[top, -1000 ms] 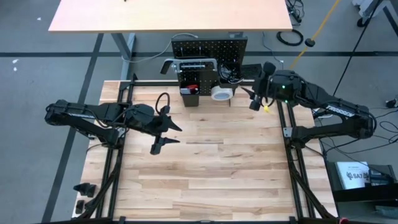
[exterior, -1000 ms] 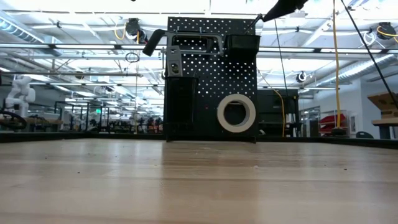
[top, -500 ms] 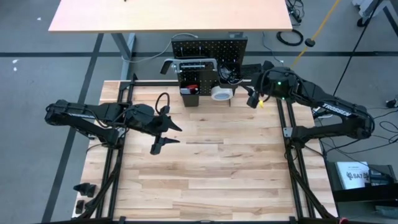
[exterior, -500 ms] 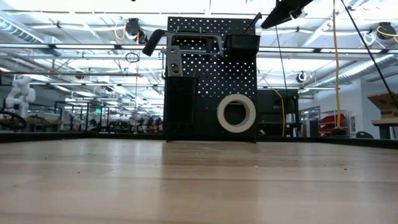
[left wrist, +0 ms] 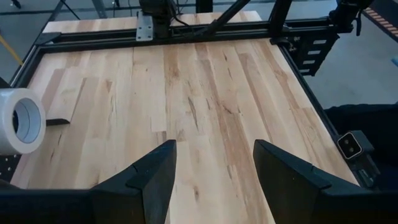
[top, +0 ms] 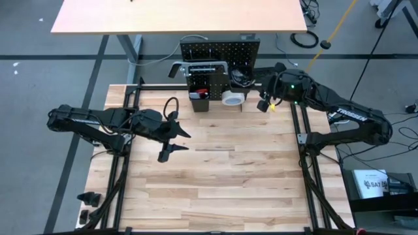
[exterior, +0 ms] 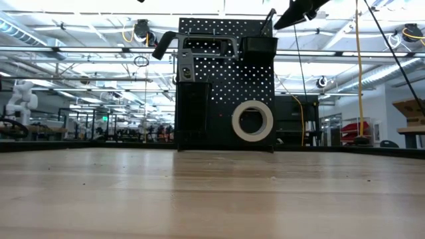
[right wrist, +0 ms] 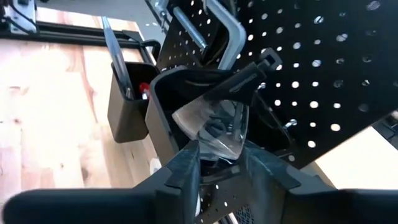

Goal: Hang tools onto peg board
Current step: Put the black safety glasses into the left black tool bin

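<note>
The peg board (exterior: 226, 86) stands upright at the table's far edge. On it hang a grey hacksaw and a white tape roll (exterior: 252, 120), and it carries two black bins. The left bin (right wrist: 127, 112) holds a red-handled tool (right wrist: 144, 88). My right gripper (right wrist: 222, 158) is high up by the right bin (right wrist: 168, 93), closing on a tool with a clear body (right wrist: 214, 134) and a black handle (right wrist: 249, 74). My left gripper (top: 175, 145) hangs open over the table's left middle with nothing between its fingers. My right gripper does not yet pinch the tool's clear part (right wrist: 211, 146) between its two fingers. The fingers slant down toward the peg board from the table's right side. The black handle (right wrist: 249, 74) reaches away from the fingers, over the right bin's mouth. Whether the tool rests on the bin, I cannot tell.
The wooden tabletop (top: 228, 170) spreads bare in front of the board. Black frame rails (top: 304, 140) run along its left and right edges. Behind the board stands another tan table (top: 183, 16), with cables on the floor beside it.
My right gripper has rolled a little beside the right bin. In the low view, the thin dark end sticking up above that bin has shifted slightly toward the table's left.
</note>
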Motion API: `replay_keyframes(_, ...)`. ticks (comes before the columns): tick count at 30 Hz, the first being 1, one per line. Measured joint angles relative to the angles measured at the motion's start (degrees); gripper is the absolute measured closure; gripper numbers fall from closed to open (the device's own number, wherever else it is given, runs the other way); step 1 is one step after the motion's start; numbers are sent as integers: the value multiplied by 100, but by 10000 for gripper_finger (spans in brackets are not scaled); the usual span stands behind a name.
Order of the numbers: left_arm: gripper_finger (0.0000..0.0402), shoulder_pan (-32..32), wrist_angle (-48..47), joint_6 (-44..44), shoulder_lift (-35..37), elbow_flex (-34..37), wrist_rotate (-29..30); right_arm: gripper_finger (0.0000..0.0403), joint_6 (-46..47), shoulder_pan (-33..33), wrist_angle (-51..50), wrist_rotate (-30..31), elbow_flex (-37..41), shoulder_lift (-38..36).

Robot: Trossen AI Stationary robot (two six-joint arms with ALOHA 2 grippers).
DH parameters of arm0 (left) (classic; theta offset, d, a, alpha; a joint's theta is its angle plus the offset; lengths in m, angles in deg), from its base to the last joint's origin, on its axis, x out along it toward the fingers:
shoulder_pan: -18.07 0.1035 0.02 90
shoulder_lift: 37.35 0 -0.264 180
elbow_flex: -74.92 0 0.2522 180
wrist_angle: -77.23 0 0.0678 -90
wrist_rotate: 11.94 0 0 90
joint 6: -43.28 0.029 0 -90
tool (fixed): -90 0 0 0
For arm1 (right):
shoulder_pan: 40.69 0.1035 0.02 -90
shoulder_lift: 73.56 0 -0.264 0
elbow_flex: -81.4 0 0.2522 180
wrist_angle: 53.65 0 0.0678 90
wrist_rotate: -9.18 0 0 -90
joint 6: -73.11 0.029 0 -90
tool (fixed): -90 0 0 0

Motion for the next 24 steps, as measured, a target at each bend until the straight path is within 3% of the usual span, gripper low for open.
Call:
replay_keyframes(12,182,0,0,0,1,0,0,396,611,17,-9,-137,0,-84)
replay_keyframes(24,182,-2,0,-2,-1,0,2,401,1431,20,370,-852,0,-152)
